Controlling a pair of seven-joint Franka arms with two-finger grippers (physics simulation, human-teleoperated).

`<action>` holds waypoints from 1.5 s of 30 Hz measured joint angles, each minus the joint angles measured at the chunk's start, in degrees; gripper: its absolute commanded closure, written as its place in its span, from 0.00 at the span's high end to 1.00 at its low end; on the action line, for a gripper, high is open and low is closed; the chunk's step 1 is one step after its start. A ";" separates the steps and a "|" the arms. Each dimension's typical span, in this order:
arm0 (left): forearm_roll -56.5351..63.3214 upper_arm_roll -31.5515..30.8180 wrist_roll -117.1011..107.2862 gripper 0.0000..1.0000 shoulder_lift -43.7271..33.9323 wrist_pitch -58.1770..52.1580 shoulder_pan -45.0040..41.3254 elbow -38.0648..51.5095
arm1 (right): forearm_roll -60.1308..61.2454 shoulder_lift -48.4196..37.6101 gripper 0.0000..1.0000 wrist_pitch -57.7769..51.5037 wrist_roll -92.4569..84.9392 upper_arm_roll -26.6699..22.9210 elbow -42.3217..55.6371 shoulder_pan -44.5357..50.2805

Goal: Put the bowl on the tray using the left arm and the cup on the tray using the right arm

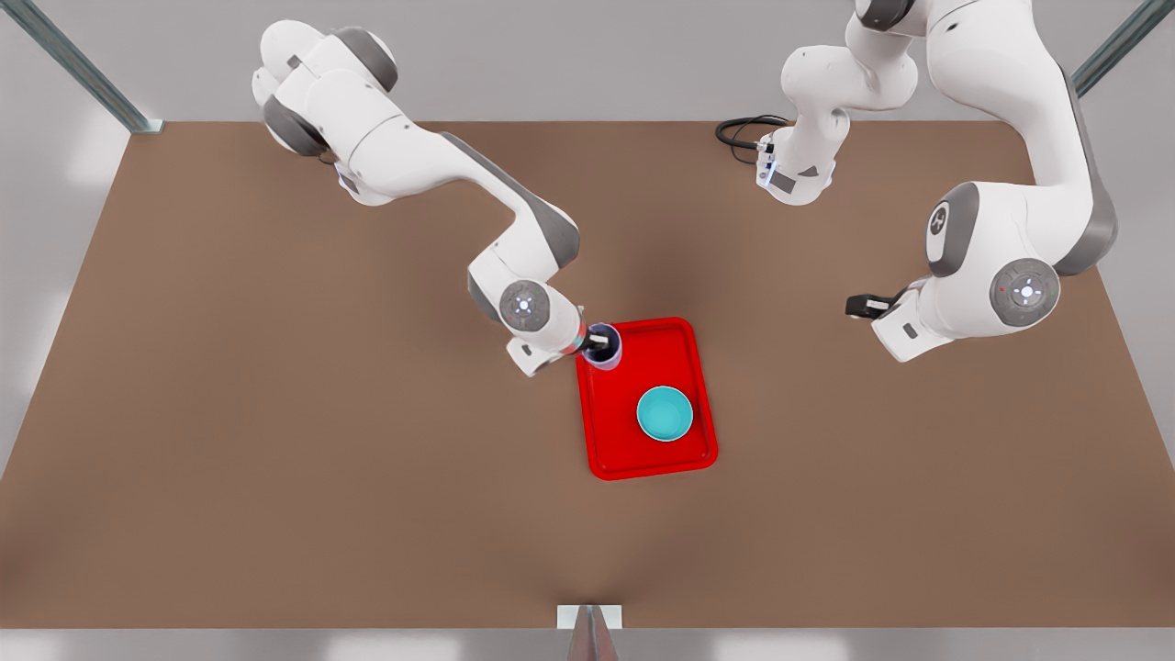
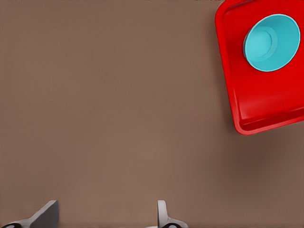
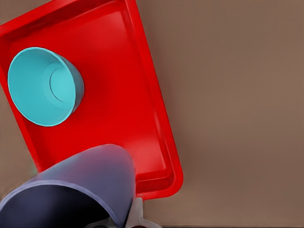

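Front view: my right tool (image 1: 598, 343) pinches the cup (image 1: 605, 348) at its rim, over the tray's (image 1: 606, 441) far corner on the front view's left. The bowl (image 1: 665, 413) sits upright inside the tray, toward its near half. My left tool (image 1: 858, 306) hangs over bare tabletop (image 1: 275, 441) well to the front view's right of the tray; I cannot tell its state here.

Left wrist view: my left tool's fingers (image 2: 164, 216) stand spread above the tabletop (image 2: 118, 118). Tray (image 2: 266, 104) and bowl (image 2: 271, 42) lie well apart from them.

Right wrist view: the cup (image 3: 90, 183) fills the foreground in my grip, over the tray's (image 3: 142, 118) corner, apart from the bowl (image 3: 45, 85).
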 measured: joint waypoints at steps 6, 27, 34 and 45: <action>-0.06 0.00 0.03 1.00 0.09 0.11 -0.01 -0.01 | -1.91 3.23 0.21 4.85 -0.01 -0.37 -0.09 2.75; -0.17 0.05 0.03 1.00 0.88 0.54 -0.04 0.07 | -6.42 6.49 1.00 9.52 -0.01 -0.36 -1.49 5.48; -0.13 0.09 0.03 1.00 0.88 0.54 -0.01 0.07 | -6.31 6.49 1.00 10.05 0.03 -0.36 -1.40 5.48; -0.10 0.09 0.10 1.00 1.14 0.62 -0.03 0.07 | -11.19 -16.15 1.00 -10.01 -9.60 -2.16 -4.27 -15.66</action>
